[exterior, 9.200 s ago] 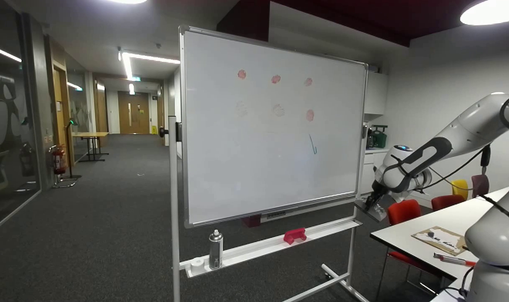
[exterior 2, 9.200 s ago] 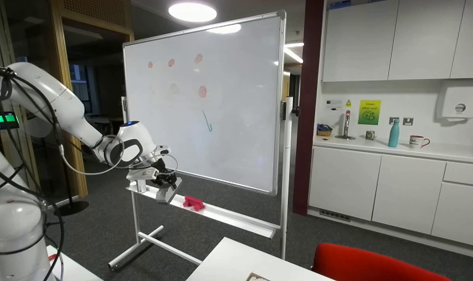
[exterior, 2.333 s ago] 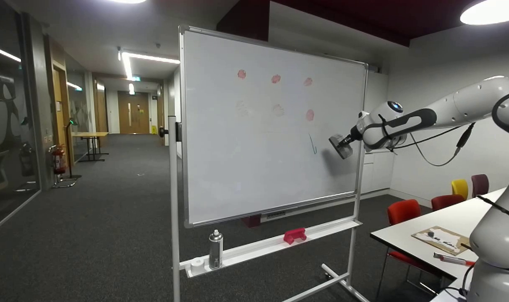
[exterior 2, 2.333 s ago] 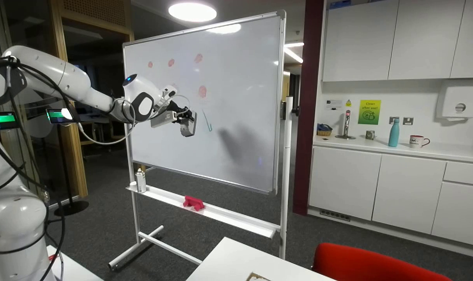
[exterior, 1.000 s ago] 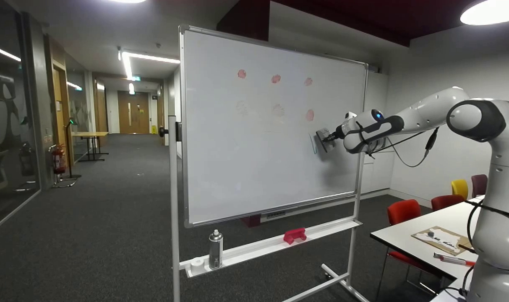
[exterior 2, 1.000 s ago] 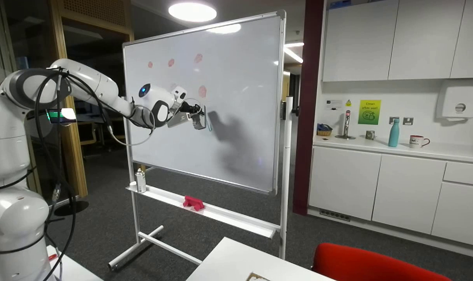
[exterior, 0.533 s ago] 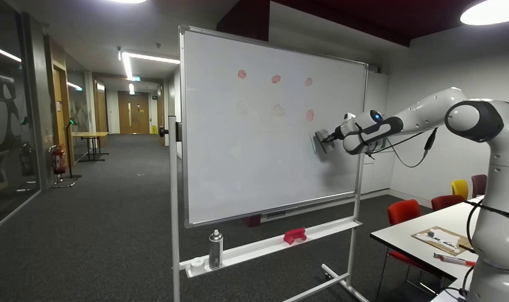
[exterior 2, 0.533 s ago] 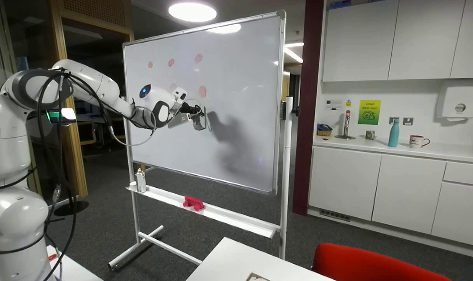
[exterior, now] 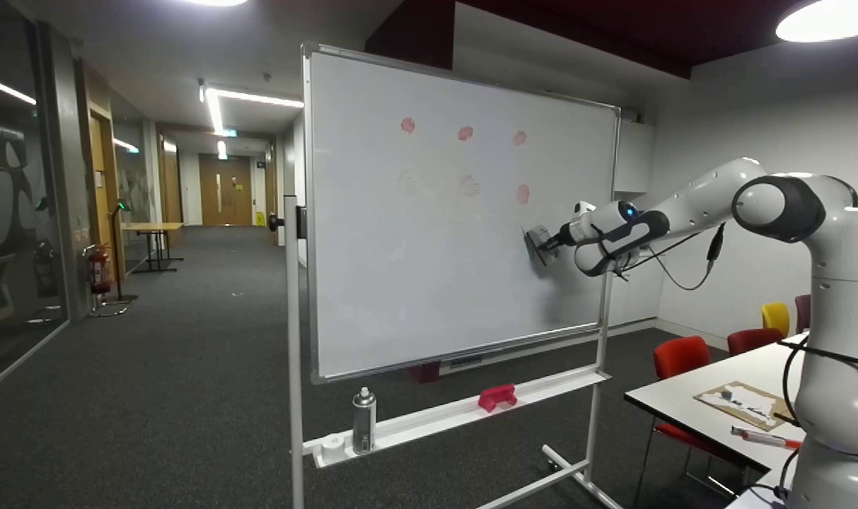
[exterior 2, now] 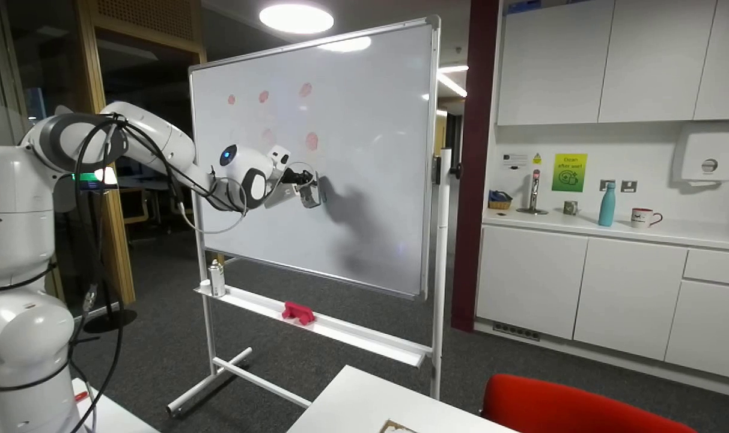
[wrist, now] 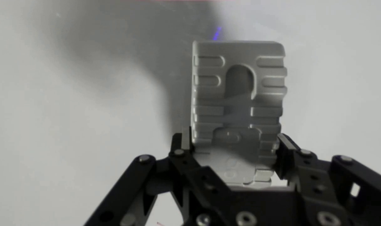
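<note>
Close to the whiteboard (exterior: 414,297), contact unclear, a grey eraser (wrist: 239,110) is clasped across its width by the gripper (wrist: 236,142), jaws only that far apart; its long axis is directed up the wrist view; just past its far end a blue stroke (wrist: 217,33) is seen.

Turquoise bottle (exterior 2: 606,206) near a mug (exterior 2: 642,219) on the counter (exterior 2: 698,232), red chair (exterior 2: 565,408) in the foreground.

Green poster (exterior 2: 569,172): "Clean after use!" | Yellow sign (exterior 2: 537,159): warning triangle, wording too small
</note>
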`<action>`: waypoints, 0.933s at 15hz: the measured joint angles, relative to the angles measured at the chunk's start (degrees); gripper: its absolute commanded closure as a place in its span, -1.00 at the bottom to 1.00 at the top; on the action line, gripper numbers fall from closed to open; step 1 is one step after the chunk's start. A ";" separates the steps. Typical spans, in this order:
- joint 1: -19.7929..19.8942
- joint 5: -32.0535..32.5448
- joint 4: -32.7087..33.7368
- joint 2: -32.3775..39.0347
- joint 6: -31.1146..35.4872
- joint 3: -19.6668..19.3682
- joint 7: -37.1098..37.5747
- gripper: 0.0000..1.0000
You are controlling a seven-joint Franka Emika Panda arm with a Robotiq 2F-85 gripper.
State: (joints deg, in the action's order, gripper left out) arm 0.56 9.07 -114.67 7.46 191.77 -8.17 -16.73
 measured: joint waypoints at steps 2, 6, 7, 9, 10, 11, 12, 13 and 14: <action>-0.05 0.00 0.46 1.41 2.08 -0.70 -0.14 0.30; -0.78 -0.04 2.22 3.64 3.72 -2.76 -0.17 0.30; -1.10 -0.08 2.66 4.12 4.18 -3.31 -0.17 0.30; -2.00 -0.18 3.49 4.93 5.00 -4.50 -0.17 0.30; -2.56 -0.20 3.86 5.33 5.43 -5.08 -0.17 0.30; -3.19 -0.22 4.12 5.65 5.84 -5.64 -0.19 0.30; -3.92 -0.24 4.38 5.92 6.15 -6.23 -0.22 0.30; -4.59 -0.24 5.06 6.17 6.10 -6.60 -0.22 0.30; -5.20 -0.27 6.11 6.46 6.04 -6.88 -0.22 0.30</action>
State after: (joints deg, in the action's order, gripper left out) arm -4.64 8.80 -108.56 13.92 197.81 -15.05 -16.96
